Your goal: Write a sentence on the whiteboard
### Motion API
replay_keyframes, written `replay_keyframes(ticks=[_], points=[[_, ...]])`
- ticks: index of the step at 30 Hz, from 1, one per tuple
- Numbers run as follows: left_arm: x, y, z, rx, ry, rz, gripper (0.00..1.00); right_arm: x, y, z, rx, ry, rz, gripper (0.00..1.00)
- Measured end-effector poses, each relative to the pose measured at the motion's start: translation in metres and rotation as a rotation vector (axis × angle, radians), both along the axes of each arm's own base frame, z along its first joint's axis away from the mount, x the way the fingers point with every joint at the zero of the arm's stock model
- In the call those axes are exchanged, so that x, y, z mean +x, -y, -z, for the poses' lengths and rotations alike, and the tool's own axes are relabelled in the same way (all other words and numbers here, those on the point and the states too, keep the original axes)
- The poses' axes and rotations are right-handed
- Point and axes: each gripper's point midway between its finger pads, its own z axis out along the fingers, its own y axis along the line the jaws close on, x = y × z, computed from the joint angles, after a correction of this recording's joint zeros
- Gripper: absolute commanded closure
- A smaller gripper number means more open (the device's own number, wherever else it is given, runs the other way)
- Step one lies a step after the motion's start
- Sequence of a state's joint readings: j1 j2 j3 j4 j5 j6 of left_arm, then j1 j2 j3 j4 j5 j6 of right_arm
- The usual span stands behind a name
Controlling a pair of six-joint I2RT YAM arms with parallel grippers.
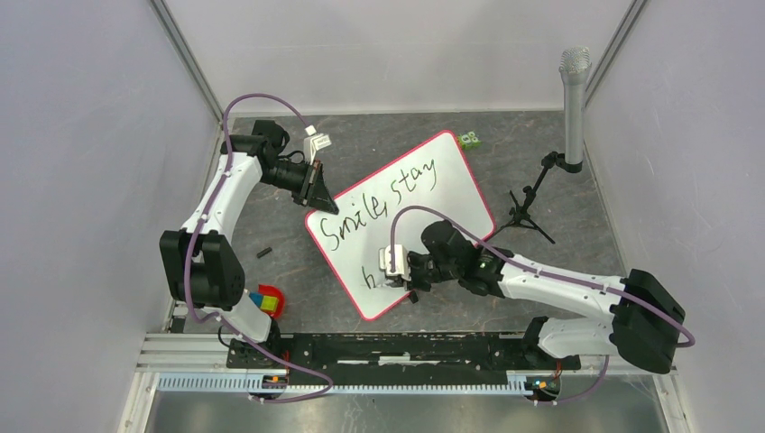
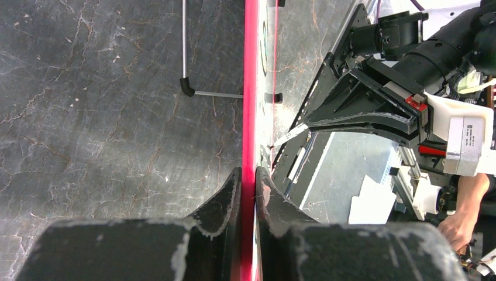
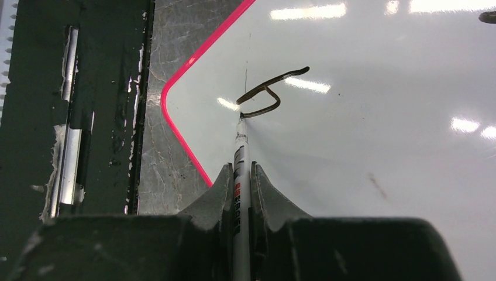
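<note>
Got the left tool (image 2: 248, 175) pinched on the whiteboard's (image 1: 451, 194) pink rim, far-left corner, board propped up diagonal on the table (image 1: 293, 271), near-left to far-right. Sentence (image 1: 388, 200) at "Smile, stay" up top. Got the right tool (image 3: 240, 172) clamped on the marker (image 3: 240, 149), tip touching a lone "b" (image 3: 263, 96); need to push rightward into blank board. Tip contact only clear from the right wrist.

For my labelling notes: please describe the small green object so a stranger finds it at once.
Find the whiteboard on the dark table. Just past its far corner, towards the microphone, sits the green object; nothing else nearby is green.
</note>
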State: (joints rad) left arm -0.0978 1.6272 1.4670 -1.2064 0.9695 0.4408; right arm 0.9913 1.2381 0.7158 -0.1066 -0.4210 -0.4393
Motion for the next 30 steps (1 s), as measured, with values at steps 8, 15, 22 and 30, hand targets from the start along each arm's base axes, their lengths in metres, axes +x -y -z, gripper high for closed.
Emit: replay_keyframes(ticks=[8, 15, 22, 30], points=[[0.0, 0.0, 0.0, 0.0, -0.001, 0.0, 0.98, -0.002, -0.004, -0.004, 0.001, -0.007, -0.006, 1.0], [0.0, 0.0, 0.0, 0.0, -0.001, 0.0, 0.98, 0.006, -0.003, -0.02, 0.018, 0.013, 0.012, 1.0], [0.0, 0.0, 0.0, 0.0, -0.001, 0.0, 0.98, 0.014, -0.001, -0.02, 0.007, 0.039, 0.041, 1.0], [0.0, 0.0, 0.0, 0.0, 0.0, 0.0, 0.98, 0.02, 0.003, -0.017, -0.01, 0.062, 0.067, 1.0]])
